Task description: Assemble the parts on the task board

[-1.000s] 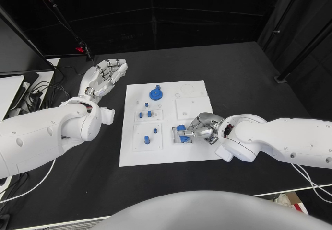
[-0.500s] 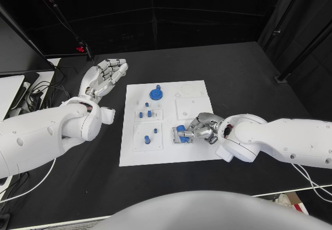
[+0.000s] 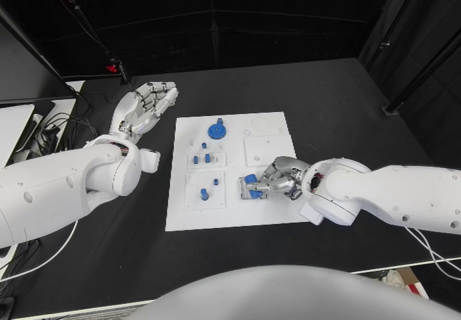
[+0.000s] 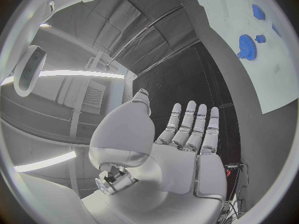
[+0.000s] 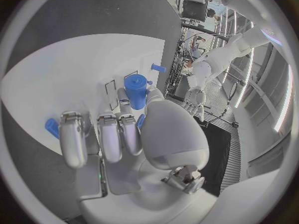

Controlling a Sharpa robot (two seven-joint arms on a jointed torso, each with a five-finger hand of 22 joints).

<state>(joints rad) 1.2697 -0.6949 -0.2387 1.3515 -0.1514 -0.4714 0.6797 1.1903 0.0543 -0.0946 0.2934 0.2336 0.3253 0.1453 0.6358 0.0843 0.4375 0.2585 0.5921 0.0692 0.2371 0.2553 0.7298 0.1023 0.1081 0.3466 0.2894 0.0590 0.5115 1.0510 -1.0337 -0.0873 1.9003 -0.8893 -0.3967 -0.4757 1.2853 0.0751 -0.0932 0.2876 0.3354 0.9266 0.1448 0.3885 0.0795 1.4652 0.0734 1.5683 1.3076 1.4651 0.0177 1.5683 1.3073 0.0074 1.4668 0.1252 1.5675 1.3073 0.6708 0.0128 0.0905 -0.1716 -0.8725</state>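
Note:
The white task board (image 3: 230,213) lies in the middle of the black table. My right hand (image 3: 280,180) rests on its right half, thumb and fingers closed round an upright blue cylinder part (image 3: 252,179). In the right wrist view that blue cylinder (image 5: 135,91) stands between the thumb and the curled fingers of the right hand (image 5: 124,139), over the board (image 5: 62,74). A blue gear (image 3: 217,131) sits near the board's far edge. My left hand (image 3: 144,107) is held open and empty above the table, left of the board, fingers straight (image 4: 187,129).
Small blue pegs (image 3: 200,159) and a single blue peg (image 3: 204,194) stand in the board's left plates. Another blue piece (image 5: 52,127) lies by my right fingertips. Cables (image 3: 53,127) run along the table's left edge. Black table surrounds the board.
The right hand's fingers have shifted slightly on the blue cylinder. The left hand and the other parts have not moved.

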